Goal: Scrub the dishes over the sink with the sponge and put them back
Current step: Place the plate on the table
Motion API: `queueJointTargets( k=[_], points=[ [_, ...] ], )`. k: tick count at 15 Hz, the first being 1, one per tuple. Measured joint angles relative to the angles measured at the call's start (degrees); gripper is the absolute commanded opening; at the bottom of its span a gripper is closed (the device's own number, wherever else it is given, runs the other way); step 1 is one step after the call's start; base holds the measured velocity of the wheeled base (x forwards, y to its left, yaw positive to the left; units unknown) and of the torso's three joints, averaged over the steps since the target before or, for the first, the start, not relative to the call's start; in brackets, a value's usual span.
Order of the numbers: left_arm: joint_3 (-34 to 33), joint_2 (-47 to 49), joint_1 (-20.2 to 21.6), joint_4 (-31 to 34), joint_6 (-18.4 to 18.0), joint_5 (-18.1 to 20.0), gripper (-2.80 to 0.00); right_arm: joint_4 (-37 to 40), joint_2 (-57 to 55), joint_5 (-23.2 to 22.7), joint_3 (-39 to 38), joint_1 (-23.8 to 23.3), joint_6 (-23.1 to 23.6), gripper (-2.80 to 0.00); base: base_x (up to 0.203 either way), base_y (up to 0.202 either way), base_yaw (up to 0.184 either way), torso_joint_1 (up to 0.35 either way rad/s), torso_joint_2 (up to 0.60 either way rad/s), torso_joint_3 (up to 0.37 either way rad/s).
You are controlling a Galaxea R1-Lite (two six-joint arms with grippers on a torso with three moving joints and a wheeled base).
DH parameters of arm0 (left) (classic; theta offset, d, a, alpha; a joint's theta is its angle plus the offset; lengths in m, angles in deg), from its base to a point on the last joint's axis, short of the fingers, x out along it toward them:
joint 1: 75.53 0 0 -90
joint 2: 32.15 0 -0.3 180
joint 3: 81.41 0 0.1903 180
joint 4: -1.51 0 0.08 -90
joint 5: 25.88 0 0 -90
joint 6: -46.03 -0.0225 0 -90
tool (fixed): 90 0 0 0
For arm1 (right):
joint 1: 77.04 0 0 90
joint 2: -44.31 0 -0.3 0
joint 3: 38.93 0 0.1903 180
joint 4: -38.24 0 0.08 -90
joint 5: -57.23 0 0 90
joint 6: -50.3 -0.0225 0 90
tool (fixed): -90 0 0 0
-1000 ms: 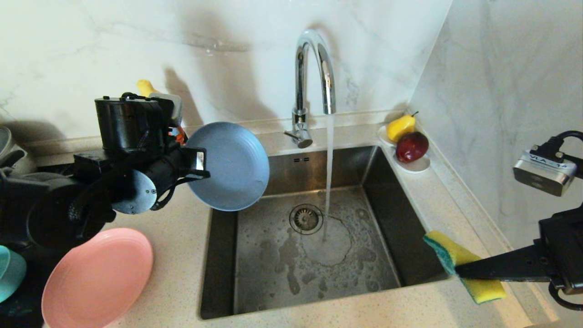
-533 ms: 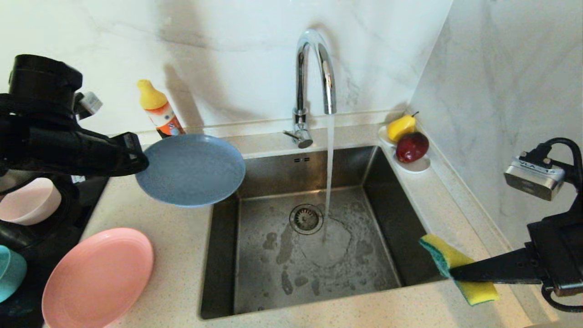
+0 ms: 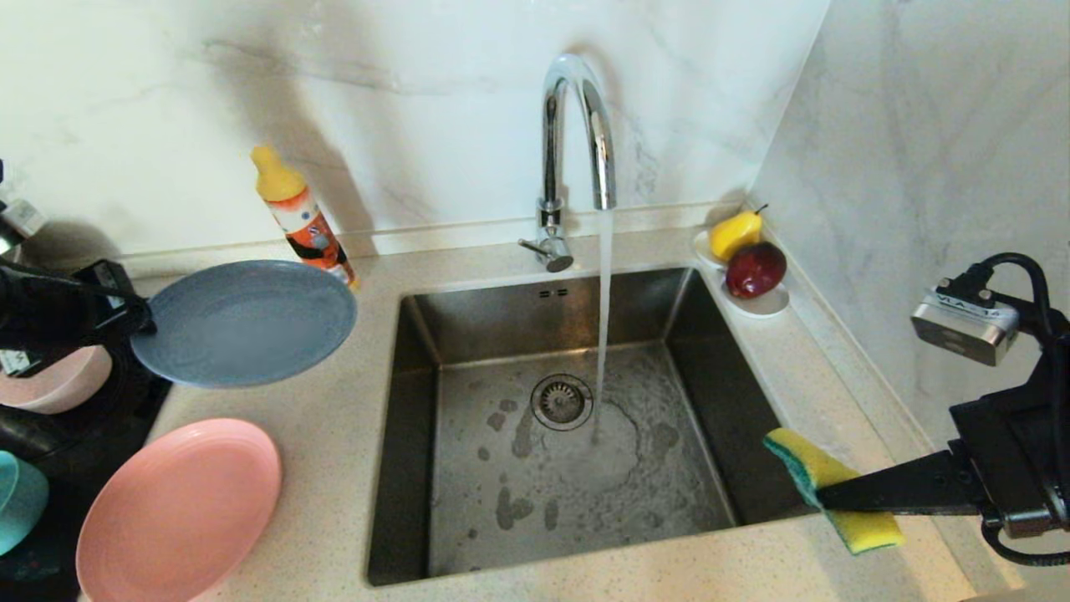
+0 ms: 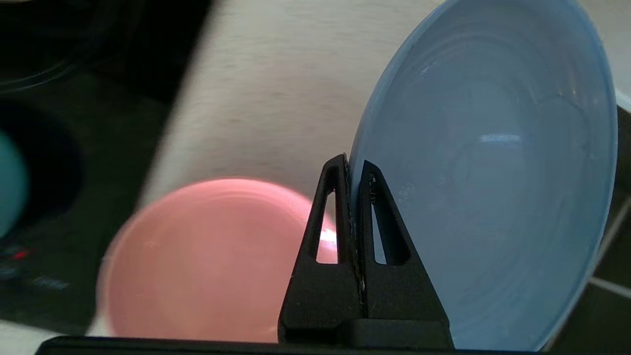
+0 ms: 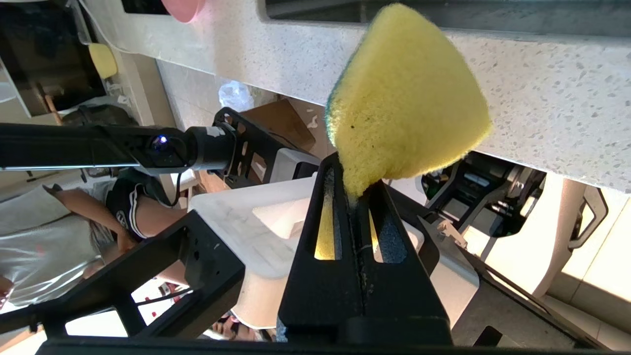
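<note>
1. My left gripper (image 4: 354, 170) is pinched on the rim of the grey-blue plate (image 3: 244, 322), holding it roughly level above the counter (image 3: 334, 451) to the left of the sink (image 3: 568, 435), clear of the basin.
2. In the left wrist view my two fingers (image 4: 328, 236) are pressed together with the plate's edge between them.
3. The pink plate (image 3: 180, 510) lies flat on the counter nearer to me than the held plate, apart from it.
4. A teal bowl (image 3: 18, 500) shows at the far left edge, and a pale pink bowl (image 3: 58, 380) sits partly hidden behind my left arm.
5. My right gripper (image 5: 352, 190) is clamped on the sponge (image 3: 827, 489), yellow with a green face, which hangs over the sink's front right corner and the counter beside it.
6. Water runs from the faucet (image 3: 577, 125) into the basin, landing just right of the drain (image 3: 562, 401).
7. A dish soap bottle (image 3: 299, 213) leans near the back wall behind the held plate.
8. A small white dish (image 3: 756, 303) with a pear (image 3: 736, 232) and a dark red apple (image 3: 756, 267) sits at the sink's far right corner.
</note>
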State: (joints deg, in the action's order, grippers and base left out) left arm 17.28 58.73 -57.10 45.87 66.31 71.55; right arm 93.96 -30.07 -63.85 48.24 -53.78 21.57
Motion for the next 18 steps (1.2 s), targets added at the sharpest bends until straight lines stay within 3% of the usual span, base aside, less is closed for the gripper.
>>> queueJointTargets(
  k=[5, 8, 11, 18],
  points=[
    [-5.04, 3.22, 8.66, -8.82, -1.22, 1.73, -2.80, -1.11, -1.51, -0.02, 0.09, 0.17, -0.16, -2.80, 0.000, 0.000, 0.000, 0.000, 0.00, 0.000],
    [-6.51, 7.21, 11.43, -15.00, -1.16, 3.89, -2.80, -1.82, -2.08, -0.09, 0.11, 0.50, -0.20, -2.80, 0.000, 0.000, 0.000, 0.000, 0.00, 0.000],
    [-6.67, 10.23, 12.46, -18.36, 1.03, 9.82, -2.80, -1.85, -2.46, -0.08, 0.09, 0.61, -0.20, -2.80, 0.000, 0.000, 0.000, 0.000, 0.00, 0.000],
    [-6.67, 17.68, 12.61, -26.25, 3.14, 11.42, -2.80, -1.88, -2.47, -0.17, -0.48, 0.17, -0.11, -2.80, 0.000, 0.000, 0.000, 0.000, 0.00, 0.000]
  ],
)
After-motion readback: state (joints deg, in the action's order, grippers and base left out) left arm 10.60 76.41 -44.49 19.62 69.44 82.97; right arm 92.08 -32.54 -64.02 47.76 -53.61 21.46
